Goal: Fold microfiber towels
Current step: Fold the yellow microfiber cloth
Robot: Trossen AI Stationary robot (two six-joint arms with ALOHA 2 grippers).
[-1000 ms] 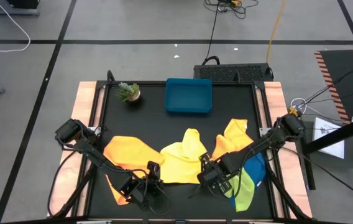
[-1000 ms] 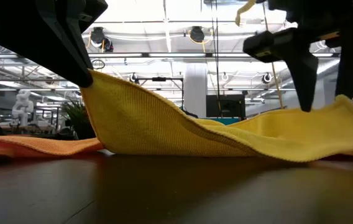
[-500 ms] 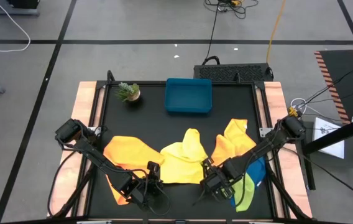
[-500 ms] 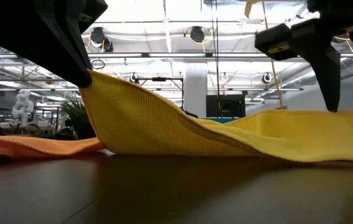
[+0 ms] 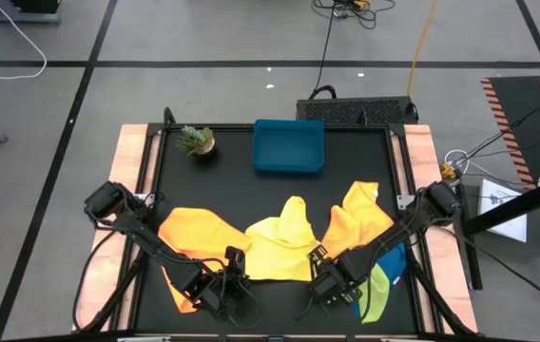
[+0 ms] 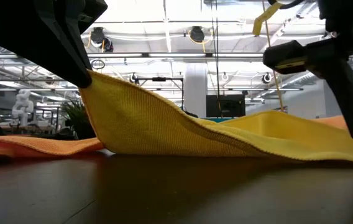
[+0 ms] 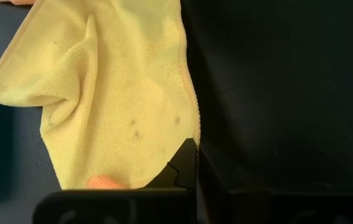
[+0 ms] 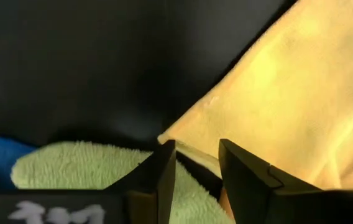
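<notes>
A yellow microfiber towel [image 5: 279,245] lies crumpled at the table's middle, between an orange towel [image 5: 199,233] on its left and another orange towel [image 5: 351,217] on its right. My left gripper [image 5: 236,273] is shut on the yellow towel's near left corner, which is raised off the table [image 6: 92,79]. My right gripper [image 8: 196,163] is open and points down. Its fingers stand on either side of the yellow towel's near right corner [image 8: 167,138], close to a lime green towel [image 8: 83,165] and a blue towel [image 5: 395,255]. My left gripper pinches the yellow towel's near left corner [image 7: 189,146] between its two fingers, slanting down from the near left. That corner is held up off the table. The cloth slopes slackly down from it [image 6: 164,124] to the rest of the towel, which lies on the table. I cannot tell whether my right gripper touches the yellow towel.
A rigid blue tray [image 5: 289,145] stands at the far middle of the black table top, and a small potted plant [image 5: 197,141] to its left. Bare table lies in front of the yellow towel along the near edge [image 6: 176,186].
My right gripper has gone down and toward the table's near edge, ending over the yellow towel's near right corner. My left gripper has kept still with its corner raised, but the towel's right part has dropped and spread to the right.
</notes>
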